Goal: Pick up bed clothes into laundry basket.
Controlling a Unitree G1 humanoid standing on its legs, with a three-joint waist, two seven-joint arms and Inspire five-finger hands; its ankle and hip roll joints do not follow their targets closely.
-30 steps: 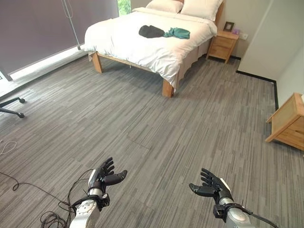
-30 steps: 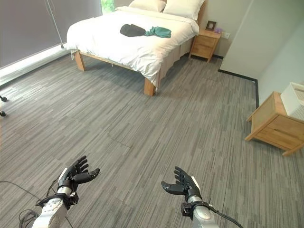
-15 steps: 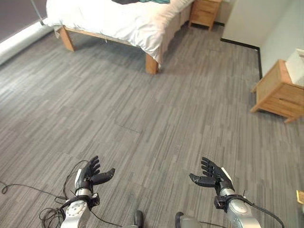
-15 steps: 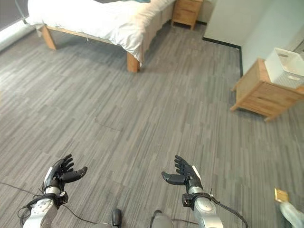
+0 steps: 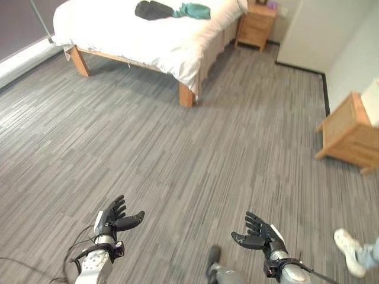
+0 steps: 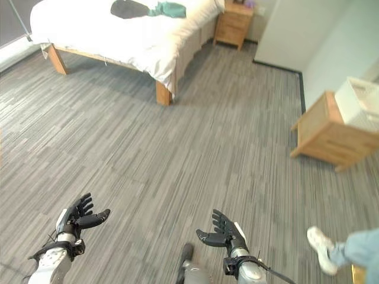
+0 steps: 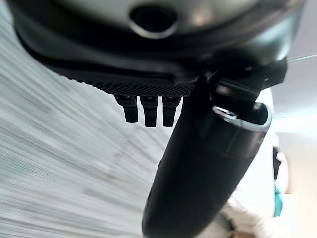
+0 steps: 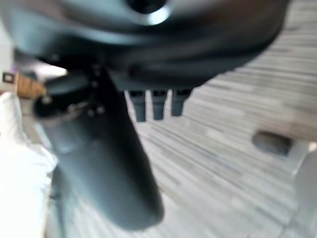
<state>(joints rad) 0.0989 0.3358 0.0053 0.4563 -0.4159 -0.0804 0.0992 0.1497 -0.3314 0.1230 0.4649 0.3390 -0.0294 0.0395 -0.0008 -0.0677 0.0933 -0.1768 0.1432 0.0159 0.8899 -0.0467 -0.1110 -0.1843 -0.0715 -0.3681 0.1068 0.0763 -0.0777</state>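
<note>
The bed clothes lie at the far end of the room on the white bed (image 5: 148, 35): a dark garment (image 5: 151, 9) and, touching it on its right, a teal garment (image 5: 192, 10), both resting on the cover around the middle of the bed and well apart from the robot; the white laundry basket (image 6: 360, 103) sits on top of a low wooden cabinet (image 6: 331, 139) against the right wall, also far from the hands; the left hand (image 5: 113, 218) and the right hand (image 5: 259, 234) are held out low in front of the robot above bare floor, fingers spread and relaxed, thumbs turned inward, holding nothing; the task seems to be at its approach stage, with no garment lifted yet, and the next move likely calls for walking across to the bedside until the clothes are in reach; the floor (image 5: 177, 154) is grey striped carpet or plank; a wooden nightstand (image 5: 256, 26) stands beside the bed, and a person's shoe (image 5: 349, 260) shows at the lower right.
</note>
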